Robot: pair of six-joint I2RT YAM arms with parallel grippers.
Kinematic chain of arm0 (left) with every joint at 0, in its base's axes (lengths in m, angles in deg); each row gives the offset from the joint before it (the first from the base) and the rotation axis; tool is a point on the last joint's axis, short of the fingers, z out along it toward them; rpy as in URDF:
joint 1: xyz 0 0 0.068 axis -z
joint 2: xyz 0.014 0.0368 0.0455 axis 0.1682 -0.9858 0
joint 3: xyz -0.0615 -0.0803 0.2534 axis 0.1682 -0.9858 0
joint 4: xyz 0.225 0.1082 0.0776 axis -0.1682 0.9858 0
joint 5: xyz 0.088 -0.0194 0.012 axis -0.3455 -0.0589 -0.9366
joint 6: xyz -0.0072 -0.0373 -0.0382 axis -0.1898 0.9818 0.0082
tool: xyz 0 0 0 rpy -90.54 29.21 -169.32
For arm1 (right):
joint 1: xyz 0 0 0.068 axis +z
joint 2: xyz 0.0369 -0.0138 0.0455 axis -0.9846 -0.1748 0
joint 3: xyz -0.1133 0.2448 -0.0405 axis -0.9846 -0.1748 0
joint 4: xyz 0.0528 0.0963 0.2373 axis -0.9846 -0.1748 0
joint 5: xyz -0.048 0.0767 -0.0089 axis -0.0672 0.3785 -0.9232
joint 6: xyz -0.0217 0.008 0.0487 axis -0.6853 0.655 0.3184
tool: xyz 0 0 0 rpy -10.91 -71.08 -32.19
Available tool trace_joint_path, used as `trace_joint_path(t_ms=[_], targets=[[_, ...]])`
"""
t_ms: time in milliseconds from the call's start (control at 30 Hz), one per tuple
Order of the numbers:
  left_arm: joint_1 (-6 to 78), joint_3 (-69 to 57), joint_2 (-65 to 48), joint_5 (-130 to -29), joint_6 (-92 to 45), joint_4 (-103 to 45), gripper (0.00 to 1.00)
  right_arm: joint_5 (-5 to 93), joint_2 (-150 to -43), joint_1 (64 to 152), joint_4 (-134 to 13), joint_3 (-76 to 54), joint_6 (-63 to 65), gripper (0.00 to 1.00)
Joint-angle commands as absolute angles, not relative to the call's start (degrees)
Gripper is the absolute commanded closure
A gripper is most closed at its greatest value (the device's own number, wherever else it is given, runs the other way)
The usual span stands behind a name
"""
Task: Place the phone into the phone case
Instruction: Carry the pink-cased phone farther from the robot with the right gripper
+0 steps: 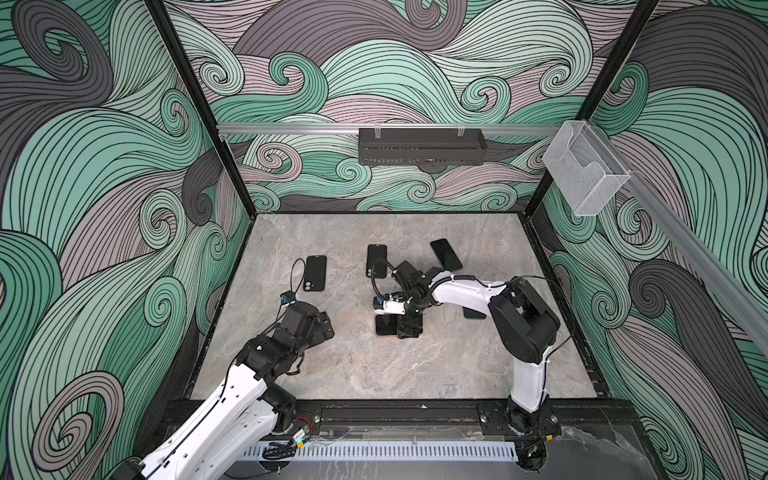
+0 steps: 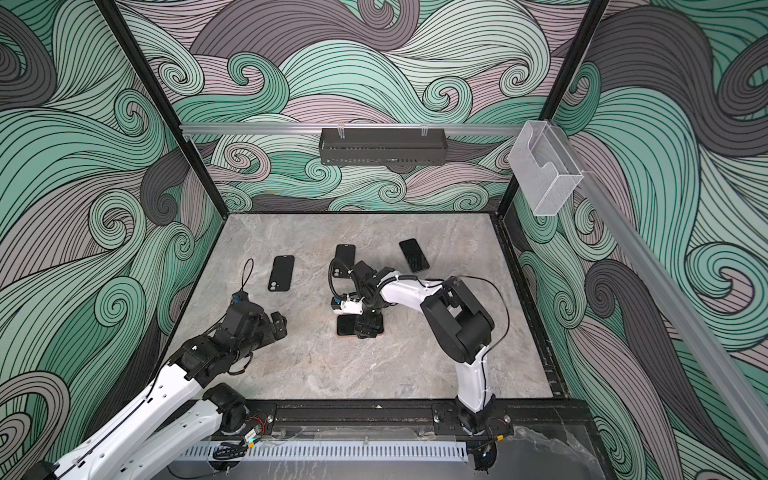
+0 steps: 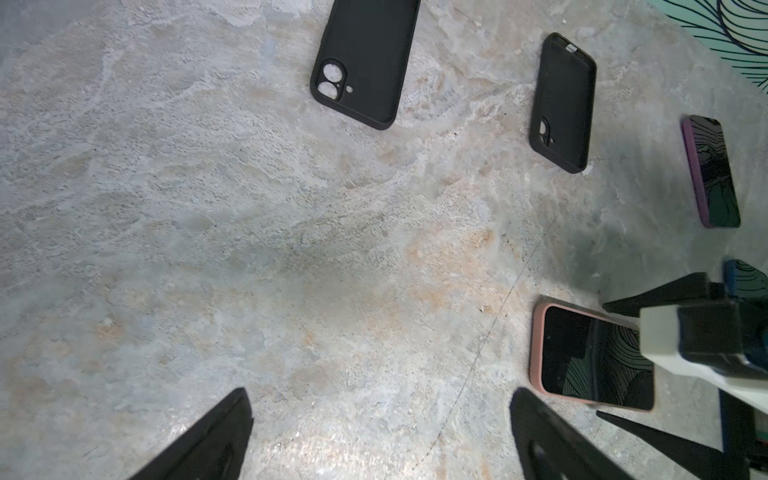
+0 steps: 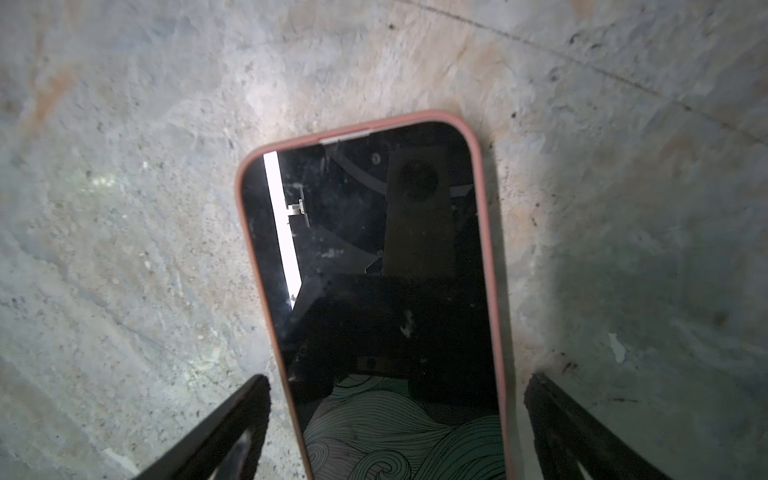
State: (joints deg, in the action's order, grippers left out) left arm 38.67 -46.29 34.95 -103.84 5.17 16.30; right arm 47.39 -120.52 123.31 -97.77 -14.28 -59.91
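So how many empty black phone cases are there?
2. The left case lies alone at the left; the middle case lies near the centre. The right arm could hide more.

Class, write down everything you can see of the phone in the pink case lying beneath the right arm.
The black-screened phone in the pink, matte rubbery-looking case lies flat, screen up, on the grey marble-look tabletop, near the middle in both top views. The rounded pink rim frames glossy dark glass that reflects swirling lines and a bright strip. The right end effector hangs over one end, open, its fingers either side without touching it.
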Motion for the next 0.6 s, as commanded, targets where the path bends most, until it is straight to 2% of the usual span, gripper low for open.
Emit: trace_joint_path(t_ms=[0,233,400,567], targets=[[38.2,-46.1,35.4,-105.6,5.4,18.6,0.01,45.1,-121.9,124.0,-100.1,-14.1,-62.7,0.05],[38.1,-45.6,35.5,-106.2,5.2,18.9,0.01,39.9,-123.2,125.3,-99.3,-14.3,-62.3,0.12],[38.1,-45.7,36.1,-106.9,5.2,19.0,0.02,36.1,-123.1,125.8,-97.2,-15.2,-59.9,0.27],[37.9,-46.0,36.4,-107.0,5.0,18.8,0.02,36.7,-120.9,125.8,-95.5,-16.6,-54.9,0.44]])
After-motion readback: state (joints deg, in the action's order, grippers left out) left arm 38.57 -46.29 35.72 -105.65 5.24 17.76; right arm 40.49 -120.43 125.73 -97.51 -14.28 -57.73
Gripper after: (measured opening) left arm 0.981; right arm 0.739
